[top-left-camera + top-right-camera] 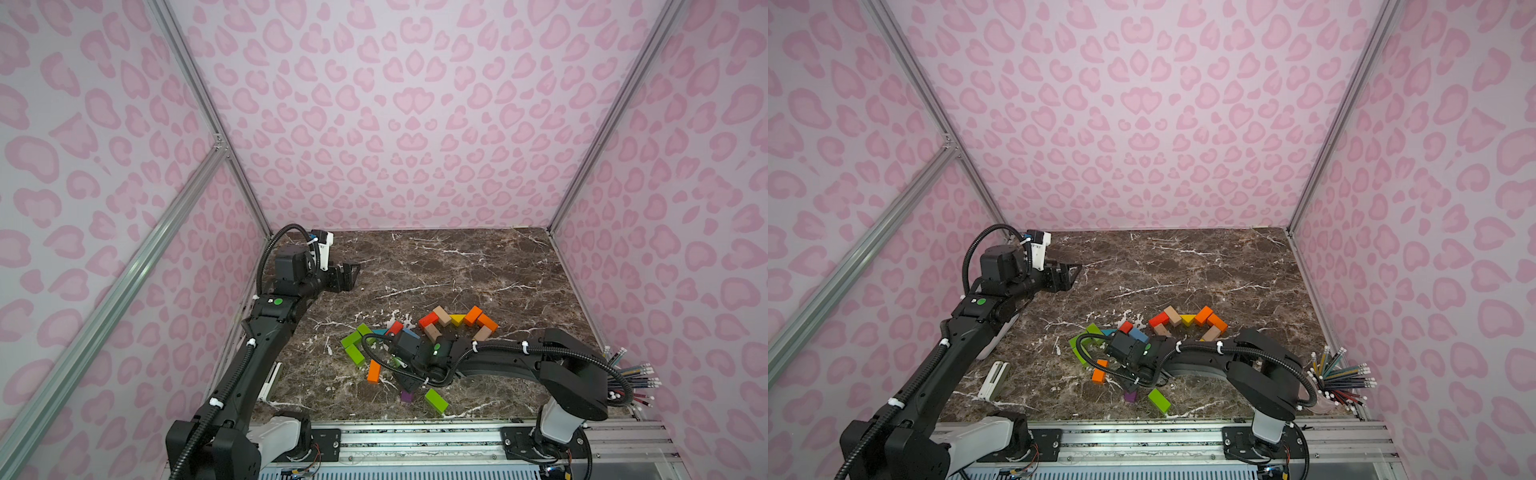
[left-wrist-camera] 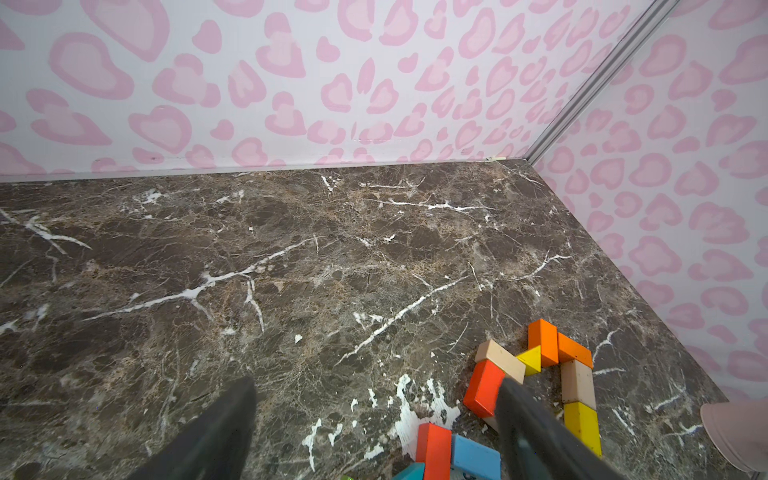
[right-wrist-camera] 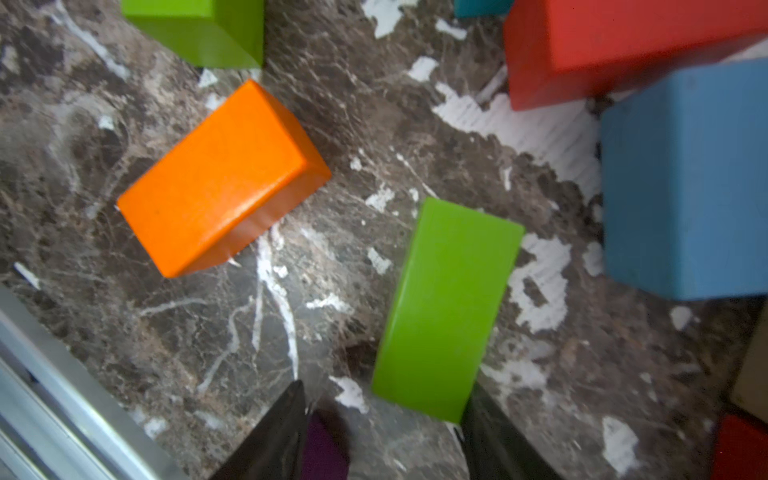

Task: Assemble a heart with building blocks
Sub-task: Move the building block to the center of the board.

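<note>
Purple block [image 3: 323,451] shows only partly, beside the right end effector [image 3: 382,399].

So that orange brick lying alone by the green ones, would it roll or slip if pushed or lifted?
The orange brick lies on a broad flat face, so a push would probably slide it, not roll or tip it. Its paint shows a sheen, so a grip might slip slightly. Square edges suggest a stiff block that keeps its shape.

Purple block [image 3: 326,451] partly behind fingers [image 3: 274,440]
</note>
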Robot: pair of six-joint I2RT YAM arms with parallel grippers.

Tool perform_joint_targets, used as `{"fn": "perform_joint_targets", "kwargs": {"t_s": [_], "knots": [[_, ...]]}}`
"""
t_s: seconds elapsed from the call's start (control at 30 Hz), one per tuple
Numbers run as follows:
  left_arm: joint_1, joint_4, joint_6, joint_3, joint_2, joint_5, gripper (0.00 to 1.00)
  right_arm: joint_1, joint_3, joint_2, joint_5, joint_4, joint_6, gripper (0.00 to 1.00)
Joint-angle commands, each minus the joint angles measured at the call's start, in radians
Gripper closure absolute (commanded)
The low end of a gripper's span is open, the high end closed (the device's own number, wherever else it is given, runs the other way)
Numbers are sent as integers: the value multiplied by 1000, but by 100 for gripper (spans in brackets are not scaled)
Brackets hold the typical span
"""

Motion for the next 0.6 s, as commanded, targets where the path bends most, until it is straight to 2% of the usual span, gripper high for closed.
{"fn": "perform_joint_targets", "kwargs": {"t_s": [0.0,0.2,0.4,0.43,0.47,0.57], "knots": [[-4,27,15,-13,-21,-12,8,15,35,11,-32,39,-19,43],[-75,-86,27,-28,-74,-132,9,16,13,-17,-83,112,-51,45],[-198,-189,5,-76,-117,-197,13,-34,-104,-163,-114,186,-47,44],[-225,-202,8,-89,-126,-189,15,-46,-132,-197,-124,195,-47,43],[-266,-207,8,-101,-133,-193,21,-60,-163,-237,-135,204,-48,42],[-390,-210,-6,-99,-143,-220,23,-104,-246,-359,-166,217,-54,40]]}}
